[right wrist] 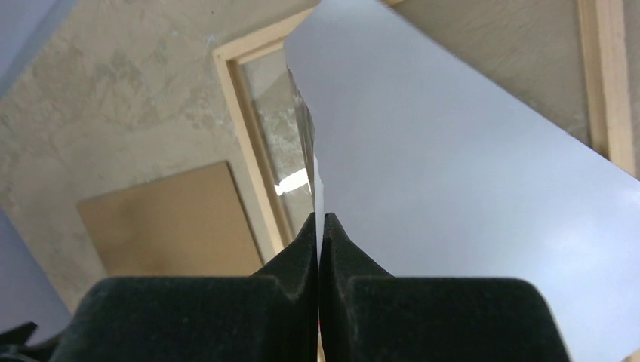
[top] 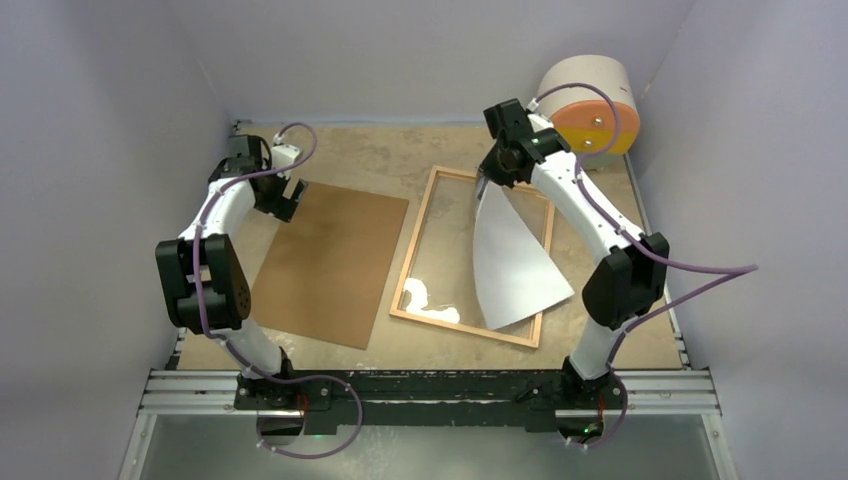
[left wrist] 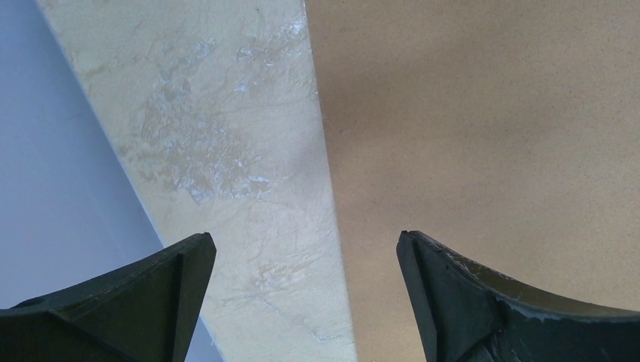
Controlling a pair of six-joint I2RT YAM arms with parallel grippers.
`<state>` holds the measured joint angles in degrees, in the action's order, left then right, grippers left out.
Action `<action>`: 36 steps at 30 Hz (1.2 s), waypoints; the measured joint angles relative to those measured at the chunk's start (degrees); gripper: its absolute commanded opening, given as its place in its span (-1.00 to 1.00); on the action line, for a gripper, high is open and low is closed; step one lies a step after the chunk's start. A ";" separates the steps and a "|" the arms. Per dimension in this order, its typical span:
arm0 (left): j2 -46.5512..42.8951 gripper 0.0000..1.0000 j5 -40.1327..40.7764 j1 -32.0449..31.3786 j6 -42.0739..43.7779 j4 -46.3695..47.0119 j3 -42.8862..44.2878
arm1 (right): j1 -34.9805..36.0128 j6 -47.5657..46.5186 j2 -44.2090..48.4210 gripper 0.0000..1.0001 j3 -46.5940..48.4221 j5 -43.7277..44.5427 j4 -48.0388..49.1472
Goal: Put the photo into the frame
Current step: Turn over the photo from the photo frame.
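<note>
The photo shows its plain white back and hangs curved over the frame, a light wooden rectangle with a clear pane lying flat on the table. My right gripper is shut on the photo's far corner, holding that end lifted above the frame's far side. In the right wrist view the fingers pinch the photo's thin edge, with the frame's moulding below. My left gripper stands open and empty over the far left corner of the brown backing panel; its fingertips straddle the panel's edge.
A round beige and orange roll stands at the back right corner. Pale walls close in on both sides and the back. A metal rail carrying both arm bases runs along the near edge of the table.
</note>
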<state>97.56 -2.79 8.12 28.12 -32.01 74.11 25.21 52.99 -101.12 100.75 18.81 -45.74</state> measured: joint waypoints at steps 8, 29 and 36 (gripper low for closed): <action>-0.28 1.00 0.07 0.00 0.00 0.15 0.00 | 0.92 15.80 -0.90 -1.00 -1.20 5.38 2.38; -0.28 1.00 0.28 0.00 0.17 0.17 0.00 | 1.73 22.23 -3.56 -1.00 -3.15 14.80 -0.02; -0.28 1.00 0.28 0.00 0.20 0.17 0.00 | 1.73 17.66 -6.51 -1.00 -2.93 16.04 -0.20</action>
<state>97.27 -2.50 8.12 28.32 -31.83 74.11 26.94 70.65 -107.63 97.82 34.85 -45.93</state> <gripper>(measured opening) 0.996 0.004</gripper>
